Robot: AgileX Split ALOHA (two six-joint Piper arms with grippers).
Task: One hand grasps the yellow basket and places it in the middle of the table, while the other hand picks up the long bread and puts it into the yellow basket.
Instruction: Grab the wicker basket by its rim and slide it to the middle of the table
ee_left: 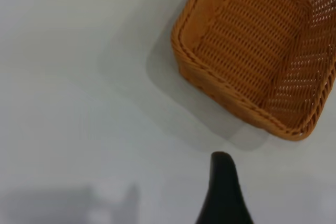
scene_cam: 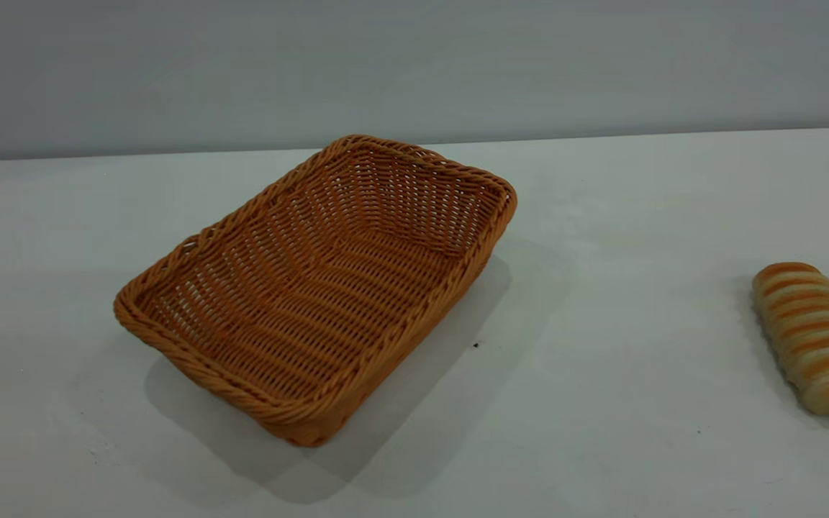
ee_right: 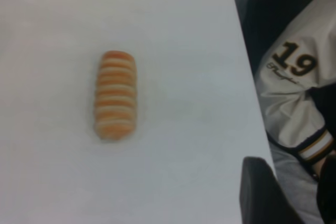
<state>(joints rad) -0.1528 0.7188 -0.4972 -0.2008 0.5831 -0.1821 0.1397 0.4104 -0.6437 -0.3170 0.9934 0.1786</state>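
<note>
the yellow basket [scene_cam: 242,388] is showing orange-tan wicker, its rim braided and its sloped sides open-woven. the long bread [scene_cam: 814,338] is wearing golden-brown and cream stripes across its ridged top. the desk [scene_cam: 637,252] is showing plain white with a tiny dark speck. a black finger [ee_left: 224,192] is showing in the left wrist view.

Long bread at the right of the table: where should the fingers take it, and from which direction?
Probably across the middle of the long bread, coming straight down from above. It lies flat on the table, ridged side up, with nothing near it, so its two long sides are free. Its narrow width suits a pinch better than its length.
</note>
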